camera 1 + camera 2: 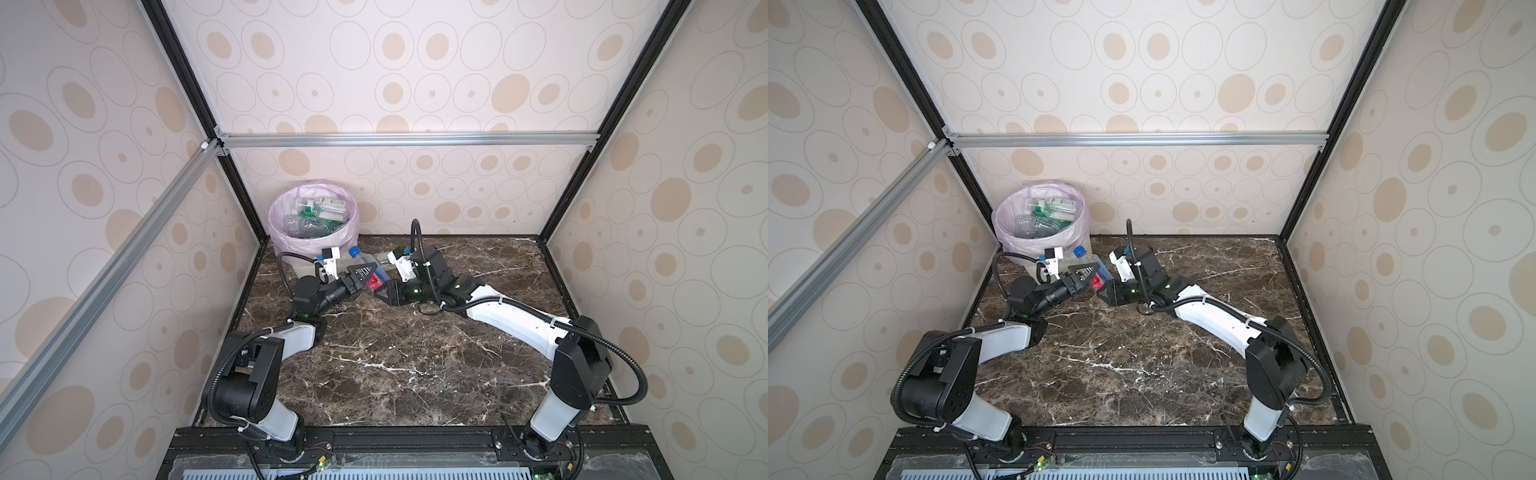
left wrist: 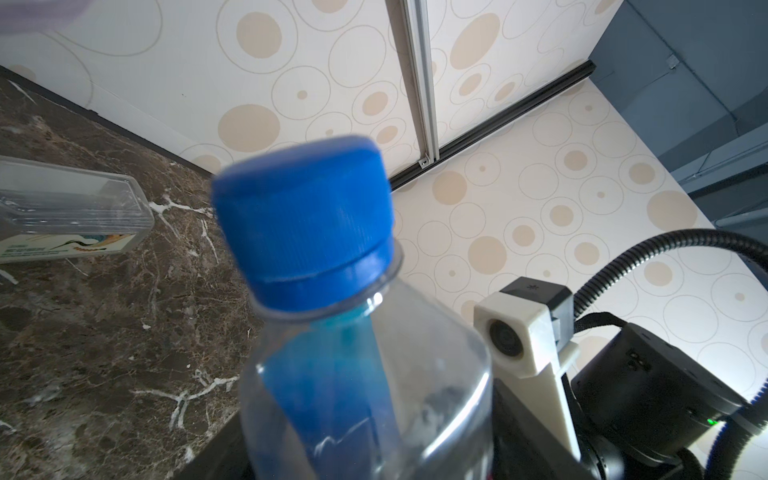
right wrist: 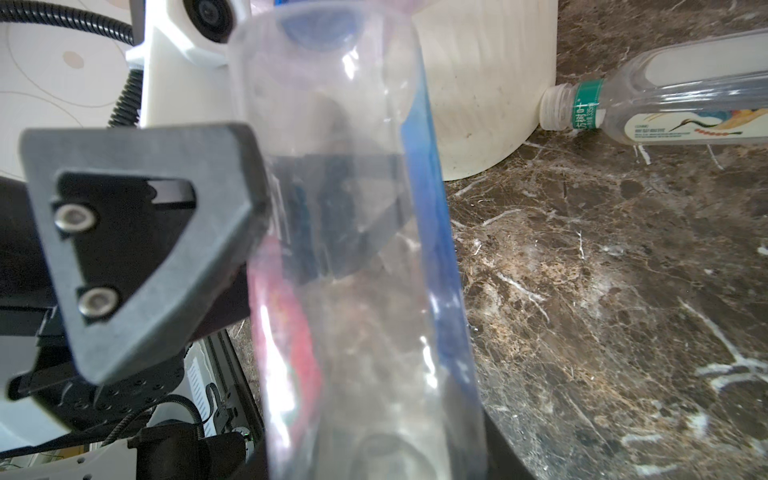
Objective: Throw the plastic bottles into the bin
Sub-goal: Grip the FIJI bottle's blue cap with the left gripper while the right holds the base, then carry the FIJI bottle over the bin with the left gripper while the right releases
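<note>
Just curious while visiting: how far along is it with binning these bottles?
Mostly done: many bottles already lie in the bin. In hand: a blue-capped bottle, gripped by the right gripper, left gripper around it. Remaining: that one, plus a second bottle lying beside the bin.

My left arm and right arm both reached forward and bent inward, wrists low, claws almost tip to tip. My right claw was clamped on a blue-capped bottle. My left claw straddled its body; whether it pressed, I couldn't tell.
</note>
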Tool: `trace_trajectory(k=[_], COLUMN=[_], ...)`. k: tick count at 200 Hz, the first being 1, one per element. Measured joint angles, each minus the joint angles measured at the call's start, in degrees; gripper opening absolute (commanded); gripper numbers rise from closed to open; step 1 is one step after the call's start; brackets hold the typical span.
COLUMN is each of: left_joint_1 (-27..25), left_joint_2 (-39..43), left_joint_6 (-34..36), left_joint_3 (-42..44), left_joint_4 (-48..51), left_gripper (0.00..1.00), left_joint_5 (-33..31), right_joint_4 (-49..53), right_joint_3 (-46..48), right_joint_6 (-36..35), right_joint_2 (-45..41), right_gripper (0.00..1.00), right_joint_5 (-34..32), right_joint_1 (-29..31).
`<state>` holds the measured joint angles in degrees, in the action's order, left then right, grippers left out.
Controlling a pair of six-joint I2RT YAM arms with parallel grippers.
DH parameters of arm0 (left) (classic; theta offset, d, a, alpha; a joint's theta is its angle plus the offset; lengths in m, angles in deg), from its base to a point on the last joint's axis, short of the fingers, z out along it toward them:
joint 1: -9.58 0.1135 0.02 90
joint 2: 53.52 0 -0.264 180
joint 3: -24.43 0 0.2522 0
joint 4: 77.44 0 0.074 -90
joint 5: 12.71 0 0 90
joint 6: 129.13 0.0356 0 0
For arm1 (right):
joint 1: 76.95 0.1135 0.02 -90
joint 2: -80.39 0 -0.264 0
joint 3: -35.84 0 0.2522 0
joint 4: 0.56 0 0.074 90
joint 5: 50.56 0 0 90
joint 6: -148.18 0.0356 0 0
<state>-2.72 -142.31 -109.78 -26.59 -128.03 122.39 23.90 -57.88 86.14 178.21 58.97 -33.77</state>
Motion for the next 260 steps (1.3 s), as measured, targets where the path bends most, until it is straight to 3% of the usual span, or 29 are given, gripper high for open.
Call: trace_trajectory(k=[70, 161, 224, 260], left_joint_1=[-1.09, -2.01, -2.03, -2.03], left_joint_2=[2.62, 4.66, 10.16, 12.48], left_joint_6=[3.96, 7.74, 16.74, 21.88], left_joint_3=[-1.79, -2.58, -9.68, -15.30], left_joint_4=[8.61, 16.55, 36.06, 48.68], left_gripper=[0.54, 0.46, 0.42, 0.42], left_joint_5=[-1.75, -6.10, -12.81, -17.73], right_joint_4=[-0.63, -0.22, 1.62, 5.05], right_joint_3=[1.95, 3.80, 4.81, 2.34], right_joint_6=[-1.20, -2.56, -4.90, -7.69], right_joint_2=[-1.01, -2.78, -7.78, -9.14], right_gripper=[0.56, 0.78, 1.00, 1.00], right_joint_5=[-0.74, -1.99, -6.12, -9.68], right_joint_1=[-0.04, 0.26, 0.26, 0.26])
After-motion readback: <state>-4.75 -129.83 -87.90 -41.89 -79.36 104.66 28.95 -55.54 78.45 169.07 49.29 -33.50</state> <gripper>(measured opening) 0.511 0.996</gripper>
